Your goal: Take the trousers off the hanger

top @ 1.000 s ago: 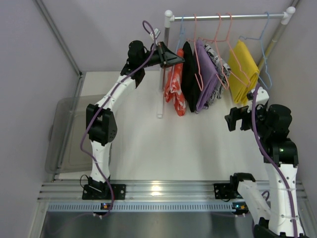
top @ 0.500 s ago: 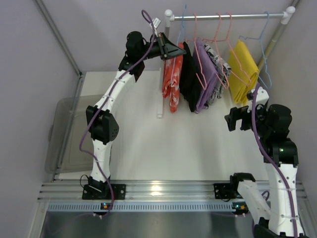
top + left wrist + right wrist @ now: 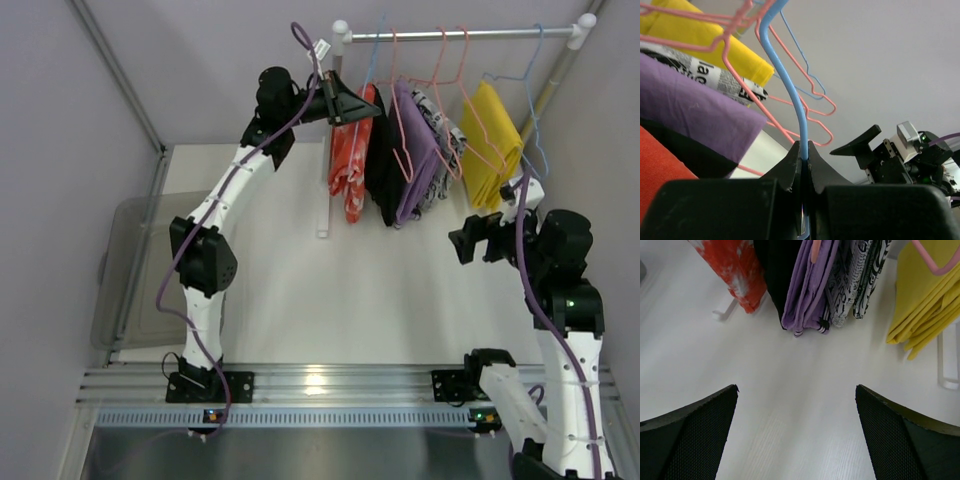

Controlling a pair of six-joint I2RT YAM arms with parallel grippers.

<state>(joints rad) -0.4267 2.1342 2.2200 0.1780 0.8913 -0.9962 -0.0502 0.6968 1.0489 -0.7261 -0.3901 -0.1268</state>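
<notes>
The orange-red trousers (image 3: pixel 350 158) with white marks hang on the light-blue hanger (image 3: pixel 374 50) at the left end of the rail; they also show in the right wrist view (image 3: pixel 732 267). My left gripper (image 3: pixel 362 104) is raised beside the rail and shut on the hanger's blue wire (image 3: pixel 792 90), which rises between its jaws. A corner of the trousers (image 3: pixel 657 165) shows at lower left. My right gripper (image 3: pixel 468 242) is open and empty, well above the table and right of the garments; its fingertips (image 3: pixel 705 412) frame bare table.
A black garment (image 3: pixel 381 150), a purple one (image 3: pixel 415 150) and a black-and-white one (image 3: pixel 446 135) hang on pink hangers along the rail (image 3: pixel 460 34), and a yellow cloth on a light-blue one. A clear bin (image 3: pixel 135 270) sits left of the table. The rack's white post (image 3: pixel 328 160) stands beside the trousers.
My left gripper has risen and moved right with the hanger; the trousers have lifted and swung closer to the black garment. My right gripper has shifted slightly left.
</notes>
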